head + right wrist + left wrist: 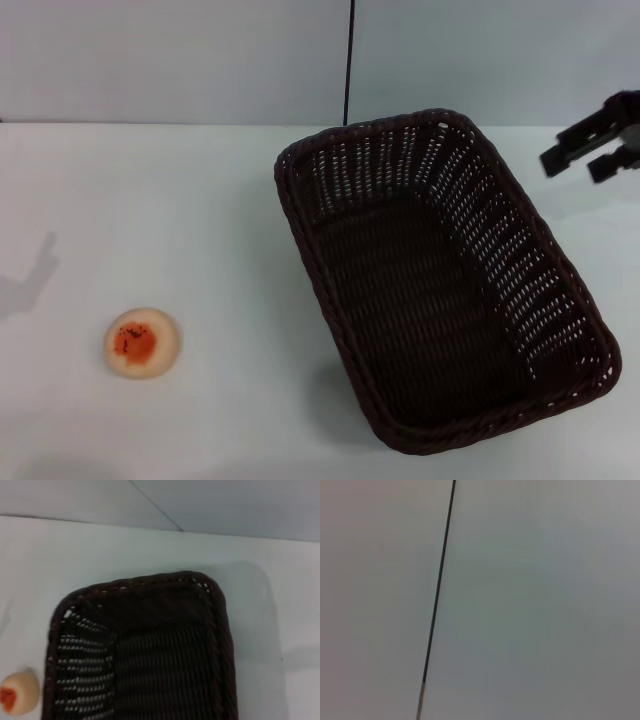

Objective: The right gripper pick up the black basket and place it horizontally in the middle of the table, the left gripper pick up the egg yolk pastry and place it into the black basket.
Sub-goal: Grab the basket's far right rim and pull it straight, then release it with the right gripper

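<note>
The black basket (420,300) stands empty on the white table (150,200), right of the middle, its long side running at a slant from the far middle to the near right. My right gripper (586,160) hovers open and empty above the table, just past the basket's far right corner, not touching it. The right wrist view shows one end of the basket (165,655) from above. The egg yolk pastry (142,342) lies on the table at the near left, well apart from the basket; it also shows in the right wrist view (19,694). My left gripper is out of view.
A pale wall with a thin black vertical line (350,60) rises behind the table's far edge. The left wrist view shows only this wall and line (437,595). A faint shadow (30,280) lies on the table at the far left.
</note>
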Controlling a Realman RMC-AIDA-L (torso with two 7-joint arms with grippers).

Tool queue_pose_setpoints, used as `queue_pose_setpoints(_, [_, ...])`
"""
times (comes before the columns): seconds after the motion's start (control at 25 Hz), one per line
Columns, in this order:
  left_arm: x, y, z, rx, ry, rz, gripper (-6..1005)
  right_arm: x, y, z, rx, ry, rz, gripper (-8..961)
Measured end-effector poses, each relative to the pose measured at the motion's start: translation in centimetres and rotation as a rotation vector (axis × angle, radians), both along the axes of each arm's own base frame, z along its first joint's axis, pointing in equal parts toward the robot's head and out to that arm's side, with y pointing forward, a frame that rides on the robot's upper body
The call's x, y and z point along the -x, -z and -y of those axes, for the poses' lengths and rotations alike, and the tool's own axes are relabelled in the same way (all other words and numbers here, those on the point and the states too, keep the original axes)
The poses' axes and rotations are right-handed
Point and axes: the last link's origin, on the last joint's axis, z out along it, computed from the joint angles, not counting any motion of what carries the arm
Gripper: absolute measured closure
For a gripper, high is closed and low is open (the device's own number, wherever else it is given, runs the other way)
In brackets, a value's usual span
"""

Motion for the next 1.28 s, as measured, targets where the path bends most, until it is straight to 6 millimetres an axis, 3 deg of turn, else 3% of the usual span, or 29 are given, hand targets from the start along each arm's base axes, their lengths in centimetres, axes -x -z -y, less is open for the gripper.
queue_pose_setpoints(0.08, [0.1,0.0,0.0,0.001,-0.004,-0.002,178,-0.5,1.5,-0.2,-0.001,0.01,0.02,237])
queue_pose_setpoints(0.72, [0.0,-0.4,-0.6,-0.009,-0.001,-0.015,190,-1.9,7.4,-0.9,-0.026,0.022,0.041,259])
queue_pose_setpoints(1.28, [0.1,-0.4,-0.6,-0.011,-0.002,-0.016,199,-2.0,8.9,-1.1,-0.06,-0.012,0.068,278])
